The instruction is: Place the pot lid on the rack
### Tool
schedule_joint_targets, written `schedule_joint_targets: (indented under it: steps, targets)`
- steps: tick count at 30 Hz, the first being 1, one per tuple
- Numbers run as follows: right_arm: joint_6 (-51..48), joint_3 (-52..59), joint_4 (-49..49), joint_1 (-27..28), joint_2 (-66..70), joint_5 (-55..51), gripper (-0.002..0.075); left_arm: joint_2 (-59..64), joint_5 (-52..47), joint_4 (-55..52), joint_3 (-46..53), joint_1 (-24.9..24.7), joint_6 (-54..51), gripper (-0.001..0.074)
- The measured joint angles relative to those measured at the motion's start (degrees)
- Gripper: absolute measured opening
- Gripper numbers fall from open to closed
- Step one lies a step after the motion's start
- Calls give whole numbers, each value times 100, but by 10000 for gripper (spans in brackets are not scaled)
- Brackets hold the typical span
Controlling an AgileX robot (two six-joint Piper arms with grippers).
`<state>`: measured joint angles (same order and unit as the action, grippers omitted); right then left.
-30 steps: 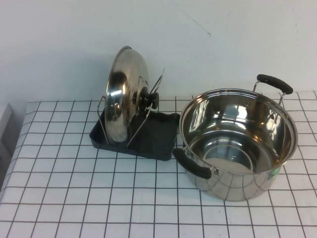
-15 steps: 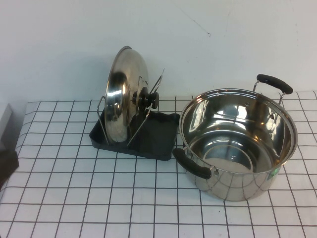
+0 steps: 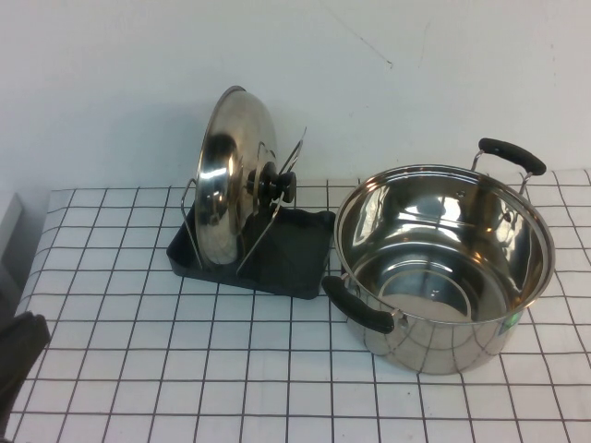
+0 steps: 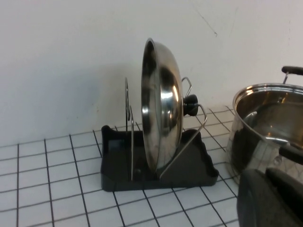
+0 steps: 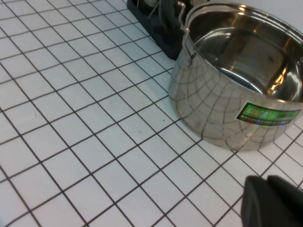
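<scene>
Green pot [image 5: 239,80] label [image 5: 268,115], print unreadable.

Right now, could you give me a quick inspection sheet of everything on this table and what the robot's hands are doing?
Surface: table covered in a white cloth with a black grid.
Job's things: pot lid stands on edge in the rack, held between its wire loops, black knob facing the pot.
Clutter: steel pot, open and empty, with two black handles, to the right of the rack.
Grippers: left gripper is at the table's near left edge, away from the lid; right gripper shows only in its own wrist view, near the pot, touching nothing.
Cables: nothing seen.
Surroundings: plain white wall behind the table.
</scene>
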<state>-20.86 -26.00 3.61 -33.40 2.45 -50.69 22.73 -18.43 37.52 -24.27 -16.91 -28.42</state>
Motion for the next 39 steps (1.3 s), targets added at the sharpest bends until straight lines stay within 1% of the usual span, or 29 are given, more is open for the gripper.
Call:
schedule_joint_targets:
  steps: [14, 18, 21, 27, 31, 34, 39]
  targets:
    - [96, 0, 0, 0, 0, 0, -1, 0, -1360, 14, 77, 0, 0, -1]
    - [96, 0, 0, 0, 0, 0, -1, -299, -1494, 14, 183, 56, 0, -1]
    - [96, 0, 0, 0, 0, 0, -1, -779, -1116, -122, 401, 207, 0, -1]
    - [96, 0, 0, 0, -7, -3, -1, -1834, 683, -345, 1348, 558, -163, -1]
    - [96, 0, 0, 0, -7, -3, -1, -2279, 1500, -345, 2059, 611, -438, -1]
    - [96, 0, 0, 0, -7, -3, -1, -2321, 1747, -345, 2489, 624, -592, -1]
    - [96, 7, 0, 0, -7, -3, -1, -2330, 1622, -365, 2581, 627, -645, -1]
